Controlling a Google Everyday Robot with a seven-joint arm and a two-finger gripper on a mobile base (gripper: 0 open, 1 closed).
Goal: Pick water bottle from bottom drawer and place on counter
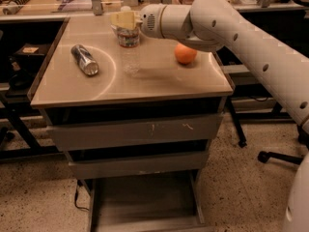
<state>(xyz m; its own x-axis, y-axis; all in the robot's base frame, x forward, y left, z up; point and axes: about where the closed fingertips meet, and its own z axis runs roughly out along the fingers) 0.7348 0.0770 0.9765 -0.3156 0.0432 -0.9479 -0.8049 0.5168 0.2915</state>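
Camera view: gripper point(125, 23) fingers point(119, 19) clamp water bottle point(129, 38) top, upright over counter point(159, 81) middle.

The white arm point(251, 47) is slanting in from the lower right, with its perforated forearm point(270, 66) rising up and left toward the gripper. The rounded wrist point(164, 21) is lying level, directly to the right of the gripper point(123, 21), which is pointing left. Its pale yellow fingers point(118, 19) are clasping the upper part of the water bottle point(128, 37), whose clear body is standing upright just beneath them.
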